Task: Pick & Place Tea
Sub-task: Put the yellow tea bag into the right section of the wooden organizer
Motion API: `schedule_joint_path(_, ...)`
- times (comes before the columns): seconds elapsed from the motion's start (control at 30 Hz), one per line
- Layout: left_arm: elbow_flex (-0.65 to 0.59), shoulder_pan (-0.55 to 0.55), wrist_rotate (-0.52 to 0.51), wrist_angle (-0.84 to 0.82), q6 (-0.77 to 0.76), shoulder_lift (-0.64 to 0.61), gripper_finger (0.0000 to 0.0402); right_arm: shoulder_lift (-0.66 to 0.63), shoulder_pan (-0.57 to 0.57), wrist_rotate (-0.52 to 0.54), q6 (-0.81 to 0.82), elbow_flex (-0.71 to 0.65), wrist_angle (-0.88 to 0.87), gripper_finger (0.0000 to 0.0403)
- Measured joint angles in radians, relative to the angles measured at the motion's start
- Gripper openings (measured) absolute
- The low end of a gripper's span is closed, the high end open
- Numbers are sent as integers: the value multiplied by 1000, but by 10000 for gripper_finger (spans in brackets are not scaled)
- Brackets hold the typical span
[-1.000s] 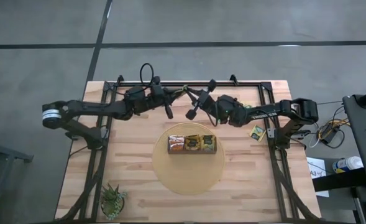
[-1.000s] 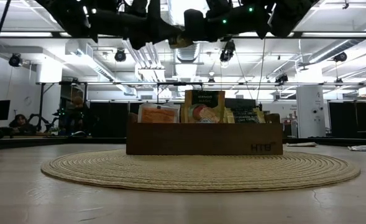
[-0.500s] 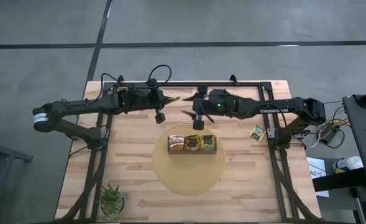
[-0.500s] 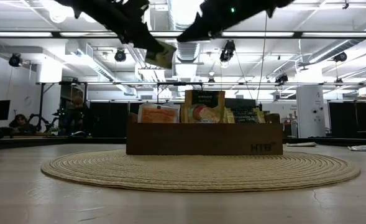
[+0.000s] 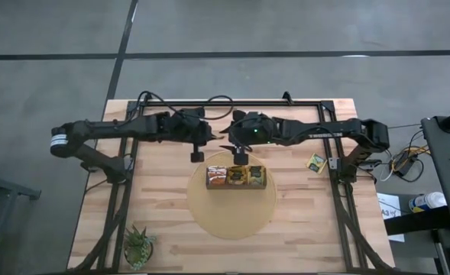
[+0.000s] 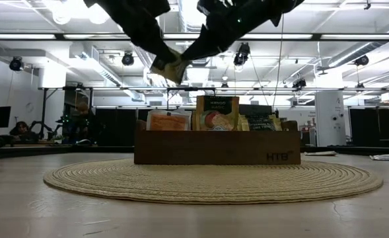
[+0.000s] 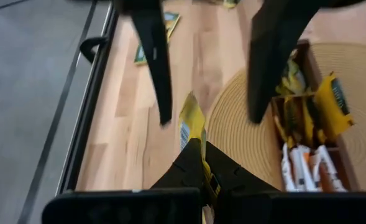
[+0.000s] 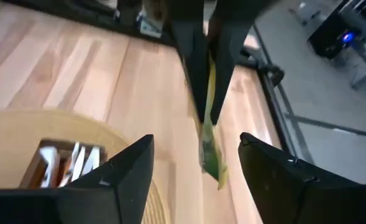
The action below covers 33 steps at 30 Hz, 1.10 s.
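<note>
A: Where is the tea sachet (image 7: 192,122)?

B: It hangs in the air over the bench (image 5: 171,229), clamped between the jaws of the left gripper (image 5: 207,140). From above, that is near the middle of the back half of the bench, about 11 o'clock from the wooden box (image 5: 235,176).

A: Which way does it point?

B: In the left wrist view the sachet is a thin flat square seen nearly edge-on, yellow with a green patch. It sticks straight out from the shut fingertips (image 7: 198,163), its flat face upright. In the right wrist view its long visible edge runs on from the left fingers, and the free end (image 8: 210,155) droops slightly.

A: And the right gripper?

B: The right gripper (image 5: 232,140) faces the left one, tips close together, at about 12 o'clock from the box. Its jaws stand apart, one on either side of the sachet's free end and not touching it. The right wrist view shows its two dark fingers (image 8: 123,180) spread wide.

A: What else is on the bench?

B: A round woven straw mat (image 5: 232,214) with coiled ridges carries the long dark-brown box, which is packed with upright sachets. One loose green-and-yellow sachet (image 5: 315,161) lies flat at 3 o'clock. A small spiky plant (image 5: 138,246) sits at 7 o'clock.
</note>
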Motion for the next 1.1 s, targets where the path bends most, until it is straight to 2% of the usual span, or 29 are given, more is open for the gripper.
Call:
schedule_joint_path(0.13,25,-23,-1,-3,2,-1,0,13,0,1,0,0,-8,208)
schedule_joint_path(0.2,32,-30,0,-6,2,-1,0,13,0,1,1,0,-6,182)
schedule_joint_path(0.27,32,-33,0,-10,2,-1,0,9,-1,1,0,0,-8,137)
schedule_joint_path(0.37,32,-33,-1,-12,1,-1,0,6,-3,1,-8,0,-9,41)
schedule_joint_path(0.4,32,-33,-1,-12,1,-1,0,6,-4,1,-15,0,-8,28)
schedule_joint_path(0.67,32,-35,-3,-11,-18,-1,2,6,-5,1,-17,0,-9,12)
schedule_joint_path(0.77,32,-35,-3,-6,11,-1,16,5,-5,1,-18,0,-10,11)
schedule_joint_path(0.9,31,-37,-3,-12,22,-3,63,3,-4,0,-18,0,-16,10)
schedule_joint_path(1.1,31,-38,-29,-40,-18,-41,160,-39,-6,-2,-4,-1,-78,10)
